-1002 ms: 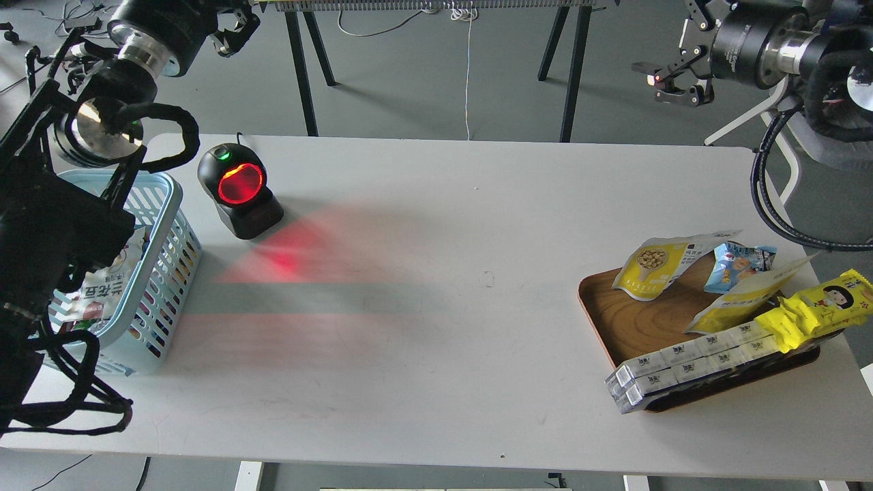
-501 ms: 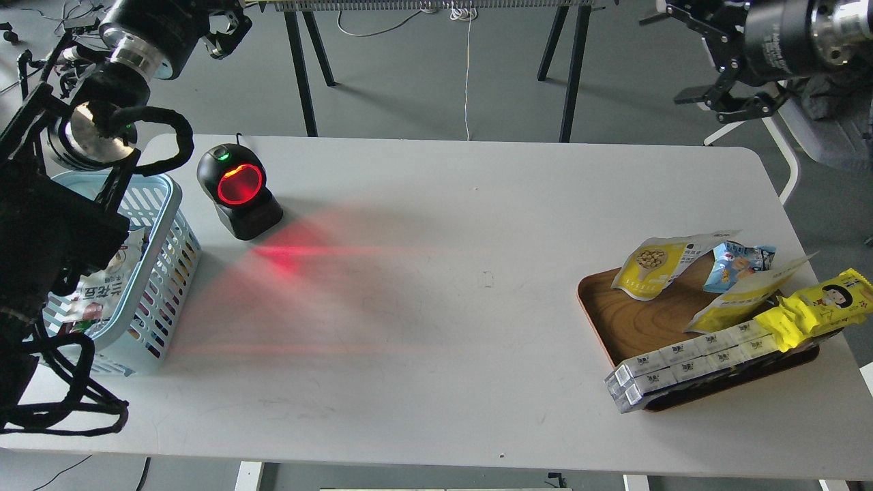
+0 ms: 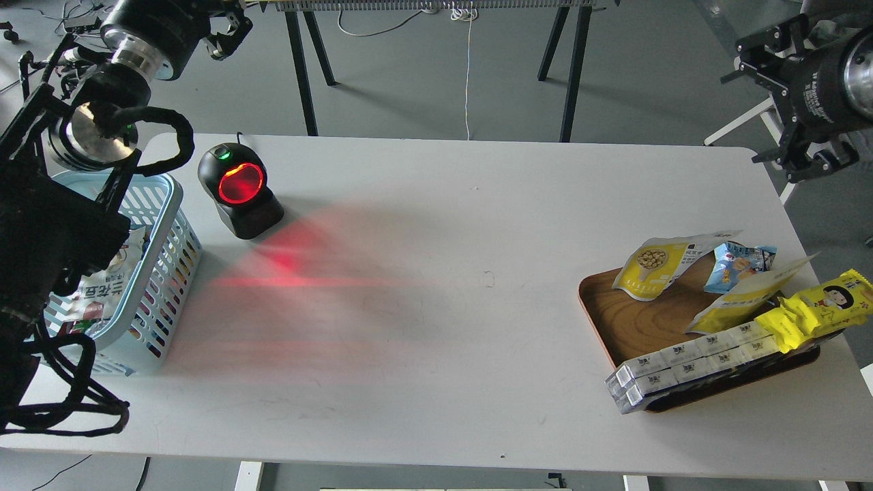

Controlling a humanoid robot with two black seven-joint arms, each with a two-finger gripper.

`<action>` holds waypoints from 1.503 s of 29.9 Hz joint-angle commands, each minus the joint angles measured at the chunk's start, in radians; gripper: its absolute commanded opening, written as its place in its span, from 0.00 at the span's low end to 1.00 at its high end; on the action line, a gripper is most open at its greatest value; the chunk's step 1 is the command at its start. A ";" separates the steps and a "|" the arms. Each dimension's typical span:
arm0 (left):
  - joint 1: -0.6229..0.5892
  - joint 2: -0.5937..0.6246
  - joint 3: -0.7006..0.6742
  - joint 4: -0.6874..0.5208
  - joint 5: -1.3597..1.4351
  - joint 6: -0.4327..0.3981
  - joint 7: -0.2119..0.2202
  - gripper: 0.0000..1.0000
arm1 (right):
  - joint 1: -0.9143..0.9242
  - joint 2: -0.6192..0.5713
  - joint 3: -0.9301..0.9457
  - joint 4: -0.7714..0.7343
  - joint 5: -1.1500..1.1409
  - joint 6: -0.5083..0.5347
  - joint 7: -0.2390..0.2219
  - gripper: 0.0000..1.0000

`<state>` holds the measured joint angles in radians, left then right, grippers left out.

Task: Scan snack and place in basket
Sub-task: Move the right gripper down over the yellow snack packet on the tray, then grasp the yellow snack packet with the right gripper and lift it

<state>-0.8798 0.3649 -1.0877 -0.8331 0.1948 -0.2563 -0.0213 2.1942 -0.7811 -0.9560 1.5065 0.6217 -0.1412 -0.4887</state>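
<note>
The snack (image 3: 656, 268), a yellow pouch with a white top and a round picture of nuts, leans on the far edge of the brown wooden tray (image 3: 617, 320) at the right. The light blue basket (image 3: 166, 225) stands at the table's left edge, partly hidden by my left arm, with packets inside. My left gripper (image 3: 228, 31) is high above the far left corner, dark and cut by the top edge. My right gripper (image 3: 760, 102) is in the air beyond the table's far right corner, well above and behind the tray, with its fingers spread and nothing between them.
A black barcode scanner (image 3: 240, 191) with a red glowing window stands next to the basket and casts red light on the table. The tray also holds a small blue packet (image 3: 740, 264), another yellow pouch (image 3: 743, 296), a bright yellow cartoon-face wrapper (image 3: 818, 307) and white boxes (image 3: 689, 365).
My right gripper has swung to the right and downward and has turned, staying open and empty. My left arm has hardly moved. The things on the table are where they were.
</note>
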 commanded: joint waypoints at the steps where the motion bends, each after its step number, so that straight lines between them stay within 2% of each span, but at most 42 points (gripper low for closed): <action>1: 0.001 0.002 0.000 0.000 0.000 -0.001 0.001 1.00 | -0.126 -0.003 0.109 -0.006 0.039 -0.064 0.000 0.99; 6: 0.002 0.008 0.000 0.000 0.000 -0.004 0.001 1.00 | -0.249 -0.003 0.206 -0.003 0.039 -0.087 0.000 0.99; 18: 0.001 0.022 0.000 0.000 0.000 -0.008 0.001 1.00 | -0.336 -0.003 0.214 -0.005 0.039 -0.095 0.000 0.99; 22: 0.002 0.020 0.002 0.000 0.000 -0.008 0.001 1.00 | -0.385 0.002 0.265 -0.011 0.035 -0.147 0.000 0.98; 26: 0.001 0.022 0.002 0.000 0.000 -0.008 0.001 1.00 | -0.471 0.005 0.356 -0.015 0.029 -0.207 0.000 0.91; 30: 0.001 0.023 0.002 0.000 0.000 -0.008 0.001 1.00 | -0.521 0.022 0.396 -0.020 0.015 -0.235 0.000 0.75; 32: 0.001 0.023 0.002 0.005 0.003 -0.008 0.001 1.00 | -0.528 0.031 0.404 -0.023 -0.016 -0.238 0.000 0.63; 35: 0.002 0.023 0.002 0.006 0.003 -0.008 0.000 1.00 | -0.537 0.045 0.407 -0.037 -0.031 -0.253 0.000 0.30; 37: 0.001 0.022 0.002 0.006 0.003 -0.008 0.000 1.00 | -0.547 0.057 0.408 -0.058 -0.034 -0.270 0.000 0.25; 39: 0.002 0.022 0.002 0.006 0.003 -0.008 0.000 1.00 | -0.548 0.059 0.408 -0.063 -0.036 -0.273 0.000 0.24; 44: 0.002 0.022 0.002 0.009 0.003 -0.008 0.000 1.00 | -0.550 0.057 0.408 -0.060 -0.039 -0.268 0.000 0.01; 45: 0.001 0.022 0.002 0.009 0.003 -0.008 0.000 1.00 | -0.548 0.059 0.410 -0.057 -0.040 -0.268 0.000 0.00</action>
<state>-0.8776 0.3867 -1.0860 -0.8254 0.1979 -0.2641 -0.0213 1.6447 -0.7241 -0.5477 1.4444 0.5838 -0.4115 -0.4887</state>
